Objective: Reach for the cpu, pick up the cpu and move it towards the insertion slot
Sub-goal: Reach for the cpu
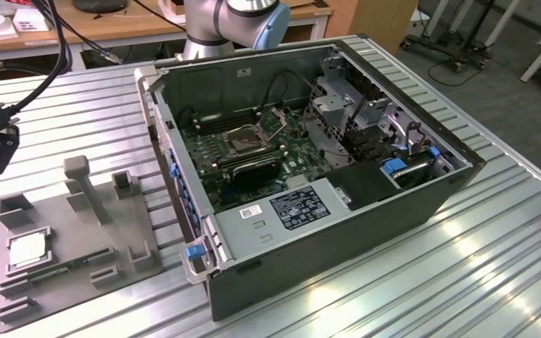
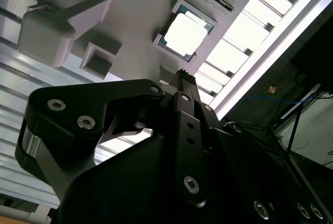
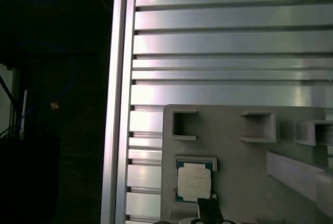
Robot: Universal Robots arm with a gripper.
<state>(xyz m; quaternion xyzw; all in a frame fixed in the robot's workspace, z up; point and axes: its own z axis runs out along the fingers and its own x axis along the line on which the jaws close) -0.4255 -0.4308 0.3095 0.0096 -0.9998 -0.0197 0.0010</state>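
We see the gripper point(image 2: 183, 77) hanging above the grey plastic holder point(image 1: 78, 236), near the cpu point(image 2: 186, 34) but clear of it, so the cpu is not in its grasp. It is fully shut. The cpu lies flat, silvery top up, in a square recess of the holder, close to the slatted table point(image 1: 496, 232) edge. We judge the recess keeps it squared for a top-down grab. The holder sits to the exterior view's left of the open computer case point(image 1: 374, 239). The insertion slot point(image 1: 245, 141) is on the motherboard inside, well apart from the cpu. Reach stage, pick not yet done.
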